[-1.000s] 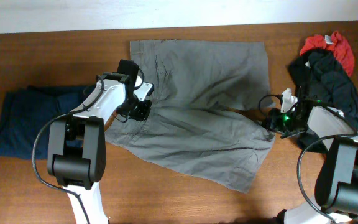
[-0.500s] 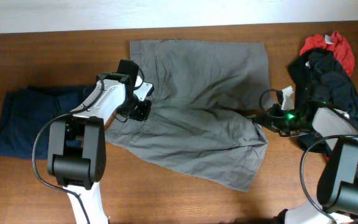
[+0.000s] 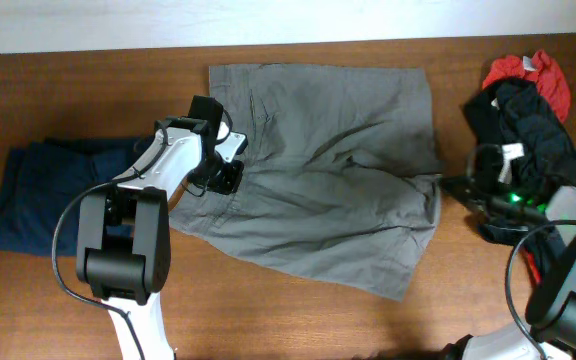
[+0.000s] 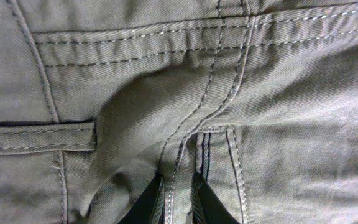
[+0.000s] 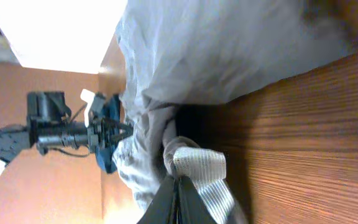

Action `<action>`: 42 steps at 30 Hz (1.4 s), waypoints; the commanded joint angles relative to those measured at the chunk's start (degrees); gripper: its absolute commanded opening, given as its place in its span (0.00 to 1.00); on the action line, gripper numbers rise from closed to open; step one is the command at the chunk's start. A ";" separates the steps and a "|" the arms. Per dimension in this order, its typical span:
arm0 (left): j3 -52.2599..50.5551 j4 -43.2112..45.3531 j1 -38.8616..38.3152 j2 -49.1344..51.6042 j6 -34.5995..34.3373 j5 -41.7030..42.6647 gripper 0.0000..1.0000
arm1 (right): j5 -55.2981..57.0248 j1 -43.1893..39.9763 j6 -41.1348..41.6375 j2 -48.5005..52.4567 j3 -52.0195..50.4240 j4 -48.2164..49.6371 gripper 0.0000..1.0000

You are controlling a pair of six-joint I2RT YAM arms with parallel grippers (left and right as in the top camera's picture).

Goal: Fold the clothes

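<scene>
The grey shorts (image 3: 338, 180) lie spread across the middle of the table, waistband to the left. My left gripper (image 3: 225, 177) sits on the waistband side. In the left wrist view it (image 4: 178, 190) is part open at a stitched fold of the shorts (image 4: 166, 93). My right gripper (image 3: 446, 184) is at the shorts' right edge. It (image 5: 179, 183) is shut on a pinch of the leg hem, and the cloth (image 5: 191, 50) lifts off the wood there.
A dark navy garment (image 3: 38, 195) lies at the left edge. A black and red pile (image 3: 528, 110) sits at the back right, close behind my right arm. Bare wood (image 3: 268, 320) runs along the front.
My right gripper closed on the hem and rose, pulling the shorts' right edge up with it. The left gripper has not moved.
</scene>
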 commanded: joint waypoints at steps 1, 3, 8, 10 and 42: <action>-1.68 0.35 0.15 1.18 0.96 -0.70 0.16 | -2.21 -3.08 -3.19 -0.50 0.28 -1.29 0.04; -1.68 0.48 0.15 1.18 0.98 -0.70 0.16 | -2.27 -3.61 -3.41 -0.50 0.28 -2.58 0.04; -1.68 0.83 0.15 1.18 0.98 -0.70 0.16 | -6.14 -2.71 -7.34 -0.50 0.28 -5.16 0.04; -1.68 0.81 0.15 1.18 0.98 -0.70 0.16 | -6.71 -2.29 -8.50 -0.50 0.28 -5.75 0.04; 26.12 -25.99 2.64 -5.81 0.96 1.03 0.29 | 39.56 9.81 12.33 -0.50 -2.19 -4.59 0.10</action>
